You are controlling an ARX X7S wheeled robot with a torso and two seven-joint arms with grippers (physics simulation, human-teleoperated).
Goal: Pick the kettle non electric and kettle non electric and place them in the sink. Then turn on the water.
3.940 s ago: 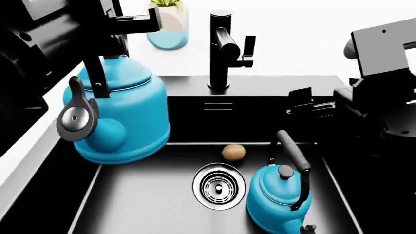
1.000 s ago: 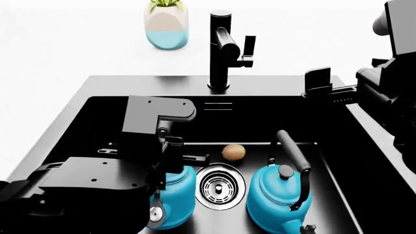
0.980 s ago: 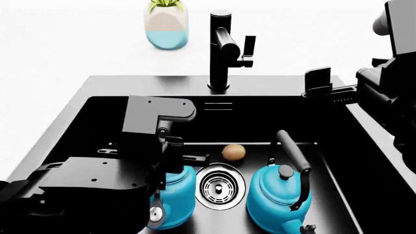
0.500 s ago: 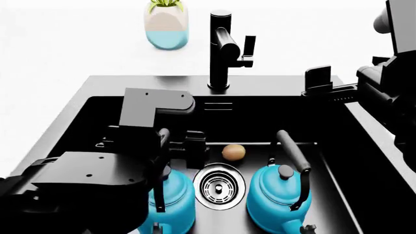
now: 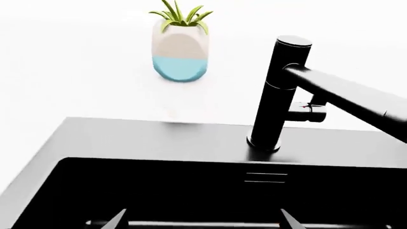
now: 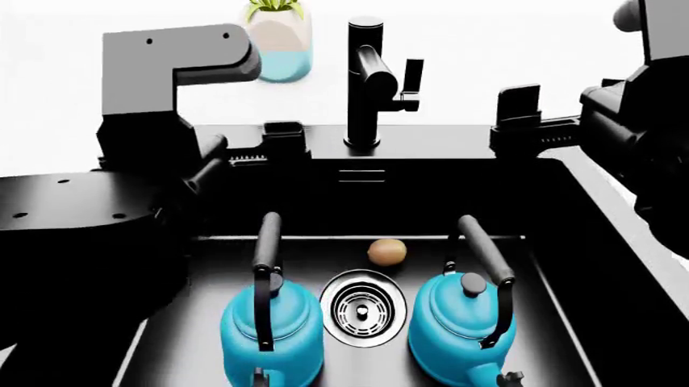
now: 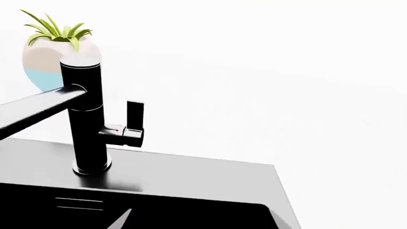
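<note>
Two turquoise kettles stand upright on the floor of the black sink [image 6: 453,135]. The left kettle [image 6: 271,332] and the right kettle [image 6: 463,326] flank the round drain [image 6: 363,307]. My left gripper [image 6: 250,149] hangs open above the basin's back left corner, clear of the left kettle's handle. In the left wrist view its fingertips [image 5: 117,221] are spread wide over the dark basin with nothing between them. My right gripper [image 6: 528,129] is open above the sink's back right rim and empty. The black faucet [image 6: 366,81] stands between the two grippers, its lever [image 6: 411,85] on the right side.
A small brown egg-shaped object [image 6: 386,251] lies behind the drain. A white and pale teal plant pot [image 6: 277,39] stands on the white counter behind the faucet. In the right wrist view the faucet lever [image 7: 135,119] is ahead of the gripper.
My left gripper opened off the left kettle's handle and rose up and back out of the basin. That kettle now stands alone beside the drain. The right arm barely moved.
</note>
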